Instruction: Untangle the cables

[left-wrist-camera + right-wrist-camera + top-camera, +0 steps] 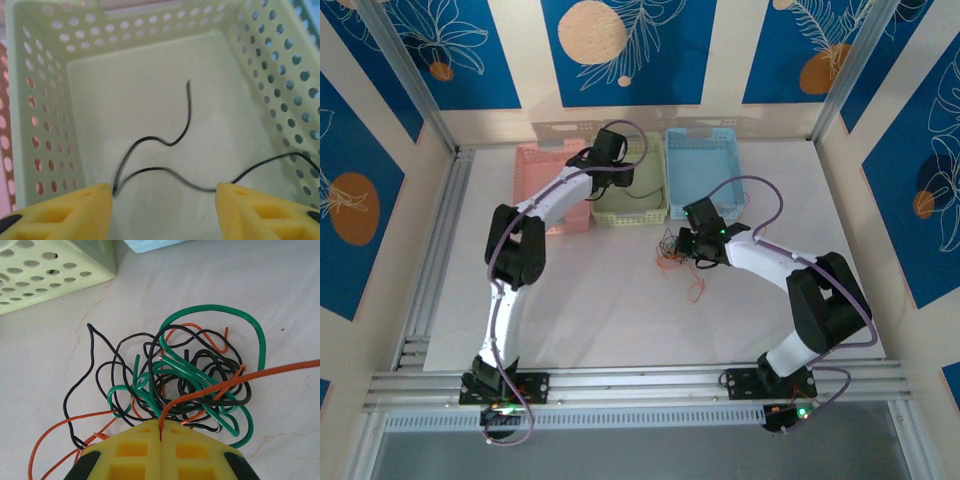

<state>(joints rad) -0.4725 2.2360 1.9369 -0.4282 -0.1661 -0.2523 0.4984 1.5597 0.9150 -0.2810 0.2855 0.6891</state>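
Where the cables lie: a tangled clump of black, green and orange-red cables (185, 375) sits on the white tabletop (280, 285), near a corner of the green basket (45, 75); one black cable (189, 110) lies apart from it, inside that basket.
Baskets: three stand in a row at the far edge of the tabletop, with the pink basket (535, 170) at left, the green basket in the middle and the blue basket (705, 170) at right.
Green basket contents: the black cable snakes loosely across the floor, one end pointing at the far wall and the rest trailing toward the right wall.
Left arm: bent at the elbow, its forearm reaches across the pink basket to hang over the green one.
Left gripper (163, 190): released, its yellow fingers spread wide above the black cable.
Right arm: folded at the elbow, its forearm stretches left to the clump.
Right gripper (160, 432): clenched, pinching an orange cable (240, 377) that runs off to the right.
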